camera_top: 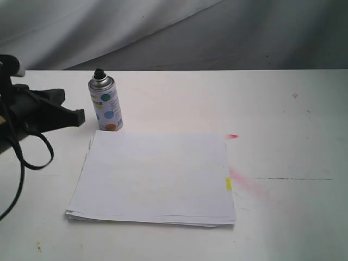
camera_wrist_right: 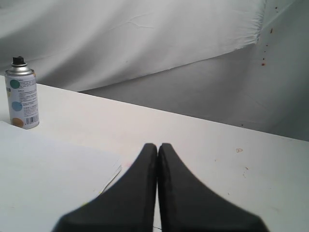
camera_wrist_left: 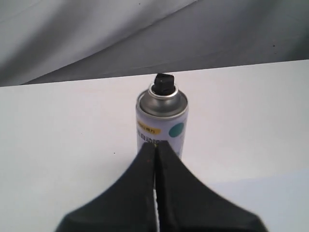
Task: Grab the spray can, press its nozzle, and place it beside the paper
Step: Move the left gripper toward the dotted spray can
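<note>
The spray can (camera_top: 106,105) stands upright on the white table just behind the far left corner of the paper (camera_top: 155,176), its black nozzle (camera_top: 99,72) on top. The paper stack has a yellow tab (camera_top: 229,184) on its right edge. My left gripper (camera_top: 79,117) is shut and empty, a short way left of the can, tips pointing at it. In the left wrist view the can (camera_wrist_left: 161,121) and nozzle (camera_wrist_left: 163,84) sit just past the shut gripper (camera_wrist_left: 156,145). My right gripper (camera_wrist_right: 158,145) is shut and empty, outside the exterior view; its camera shows the can (camera_wrist_right: 21,94) far off.
A pink-red spray stain (camera_top: 244,182) marks the table right of the paper, with a small red spot (camera_top: 233,136) behind it. A grey cloth backdrop (camera_top: 217,32) hangs behind the table's far edge.
</note>
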